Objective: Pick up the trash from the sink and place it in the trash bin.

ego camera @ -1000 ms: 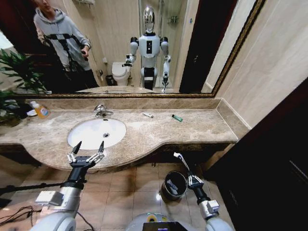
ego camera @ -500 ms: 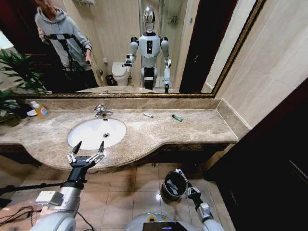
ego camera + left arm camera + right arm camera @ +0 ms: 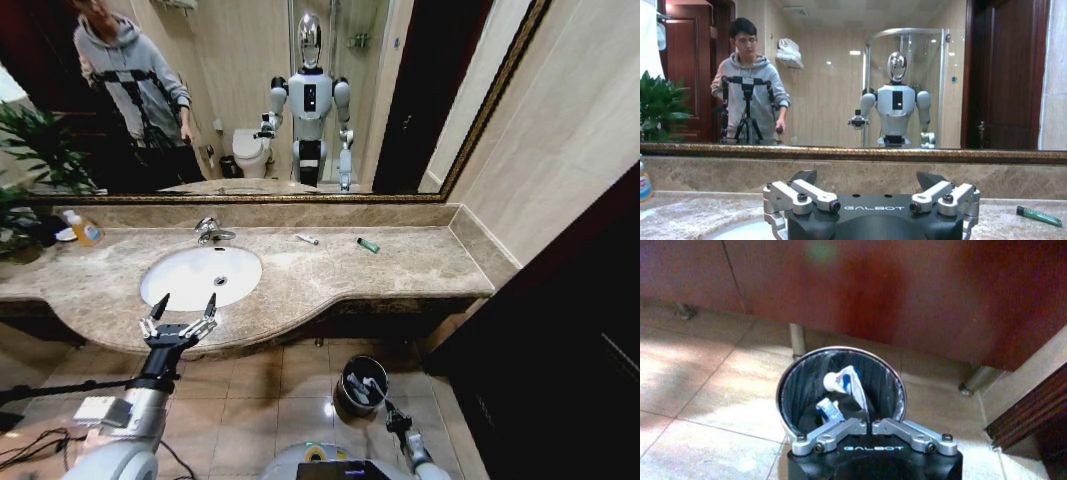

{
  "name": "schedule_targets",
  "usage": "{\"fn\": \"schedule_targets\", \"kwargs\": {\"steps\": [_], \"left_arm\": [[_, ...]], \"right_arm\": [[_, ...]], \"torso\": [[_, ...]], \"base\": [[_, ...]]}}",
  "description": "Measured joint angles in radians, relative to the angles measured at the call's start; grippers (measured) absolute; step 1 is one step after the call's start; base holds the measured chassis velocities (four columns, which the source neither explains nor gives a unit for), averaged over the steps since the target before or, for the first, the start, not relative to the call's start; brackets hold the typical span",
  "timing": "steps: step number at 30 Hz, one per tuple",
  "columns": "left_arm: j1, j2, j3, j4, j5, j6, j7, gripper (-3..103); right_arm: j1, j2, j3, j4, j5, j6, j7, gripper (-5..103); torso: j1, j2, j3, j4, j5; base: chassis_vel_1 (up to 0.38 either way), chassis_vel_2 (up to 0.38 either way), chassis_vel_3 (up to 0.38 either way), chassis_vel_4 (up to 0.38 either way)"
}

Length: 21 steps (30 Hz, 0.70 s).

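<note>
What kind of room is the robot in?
It looks like a bathroom. There is a white sink with a chrome faucet set in a marble counter, a big mirror behind it, and in the mirror you can see a toilet and a glass shower.

Right gripper — fingertips hidden behind its own linkage; right arm cut by the head view's lower edge. Blue print on white tube — illegible

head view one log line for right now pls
right gripper: shut on white tube, over trash bin | left gripper: open, by sink
</note>
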State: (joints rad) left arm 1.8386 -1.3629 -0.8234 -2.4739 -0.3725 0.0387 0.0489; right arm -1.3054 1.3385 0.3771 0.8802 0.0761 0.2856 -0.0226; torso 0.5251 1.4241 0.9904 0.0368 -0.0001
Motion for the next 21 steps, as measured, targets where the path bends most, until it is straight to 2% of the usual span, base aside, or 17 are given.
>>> {"fn": "schedule_targets", "kwargs": {"steps": [2, 6, 16, 21], "left_arm": [[0.0, 0.0, 0.0, 0.0, 0.0, 0.0, 0.0, 100], [0.0, 0.0, 0.0, 0.0, 0.0, 0.0, 0.0, 100], [0.0, 0.0, 0.0, 0.0, 0.0, 0.0, 0.0, 100], [0.0, 0.0, 0.0, 0.0, 0.0, 0.0, 0.0, 100]], "right_arm": [[0.031, 0.0, -0.007, -0.024, -0.002, -0.044, -0.011, 0], [0.082, -0.002, -0.017, -0.059, -0.026, -0.084, -0.026, 0], [0.175, 0.024, -0.024, -0.166, -0.111, -0.095, -0.053, 0], [0.213, 0.058, -0.023, -0.211, -0.172, -0.071, -0.083, 0]], "torso": [[0.0, 0.0, 0.0, 0.0, 0.0], [0.0, 0.0, 0.0, -0.0001, 0.0001], [0.0, 0.0, 0.0, 0.0, 0.0], [0.0, 0.0, 0.0, 0.0, 0.0001]], "base": [[0.0, 0.0, 0.0, 0.0], [0.0, 0.0, 0.0, 0.0], [0.0, 0.0, 0.0, 0.0], [0.0, 0.0, 0.0, 0.0]]}}
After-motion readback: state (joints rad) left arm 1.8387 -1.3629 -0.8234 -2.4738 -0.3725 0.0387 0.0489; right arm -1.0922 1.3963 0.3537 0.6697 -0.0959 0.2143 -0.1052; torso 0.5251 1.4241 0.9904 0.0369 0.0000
